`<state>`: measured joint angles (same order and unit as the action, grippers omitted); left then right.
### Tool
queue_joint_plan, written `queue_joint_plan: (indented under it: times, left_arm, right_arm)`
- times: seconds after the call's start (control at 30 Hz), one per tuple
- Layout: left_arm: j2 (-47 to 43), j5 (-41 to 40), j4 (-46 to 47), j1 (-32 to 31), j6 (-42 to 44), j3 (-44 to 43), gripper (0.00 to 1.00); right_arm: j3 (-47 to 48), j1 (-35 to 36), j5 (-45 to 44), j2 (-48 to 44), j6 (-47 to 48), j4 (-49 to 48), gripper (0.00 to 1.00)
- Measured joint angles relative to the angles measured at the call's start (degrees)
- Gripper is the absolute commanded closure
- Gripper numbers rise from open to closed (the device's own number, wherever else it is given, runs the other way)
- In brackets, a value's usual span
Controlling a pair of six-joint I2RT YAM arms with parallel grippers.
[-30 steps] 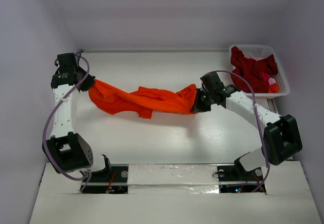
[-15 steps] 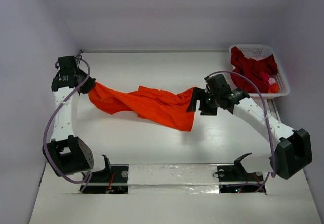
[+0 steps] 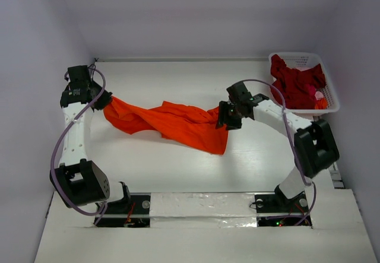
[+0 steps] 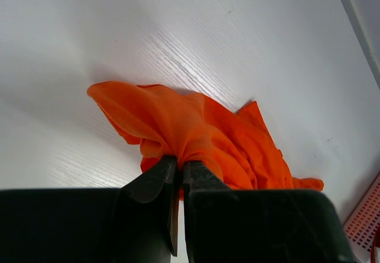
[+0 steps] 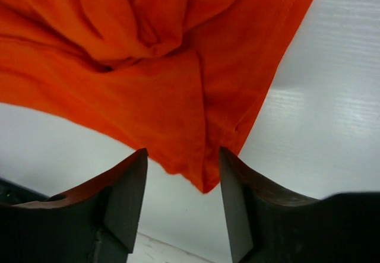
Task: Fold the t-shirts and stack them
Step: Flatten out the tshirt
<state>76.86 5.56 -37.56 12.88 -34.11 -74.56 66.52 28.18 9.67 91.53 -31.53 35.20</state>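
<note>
An orange t-shirt [image 3: 178,123] lies bunched and stretched across the middle of the table. My left gripper [image 3: 107,101] is shut on its left end; the left wrist view shows the cloth [image 4: 196,126] pinched between the closed fingertips of the left gripper [image 4: 179,161]. My right gripper [image 3: 224,119] hovers at the shirt's right end. In the right wrist view the right gripper [image 5: 183,153] is open, a corner of the orange cloth [image 5: 148,85] lying on the table below its fingers, with nothing between them. A dark crimson t-shirt [image 3: 297,82] lies crumpled in the basket.
A white latticed basket [image 3: 300,55] stands at the back right corner, with a small orange and pink item [image 3: 320,100] beside the crimson cloth. White walls close in the table on the left, back and right. The arm bases sit along the near edge.
The right gripper let go of the shirt's right end, which dropped and spread toward the front. The right arm then swung back over that end, its jaws narrowing. The left arm held still.
</note>
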Motion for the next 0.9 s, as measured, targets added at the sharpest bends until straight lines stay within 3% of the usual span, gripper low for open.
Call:
queue_joint_plan:
  times: [0.53, 0.9]
  left_arm:
    - [0.00, 0.02, 0.00, 0.00, 0.00, -0.02, 1.00]
    - [0.00, 0.02, -0.02, 0.00, 0.00, -0.02, 1.00]
  right_arm:
    - [8.17, 0.02, -0.85, 15.15, 0.68, -6.80, 0.46]
    - [8.22, 0.02, -0.85, 17.07, 0.13, -8.00, 0.46]
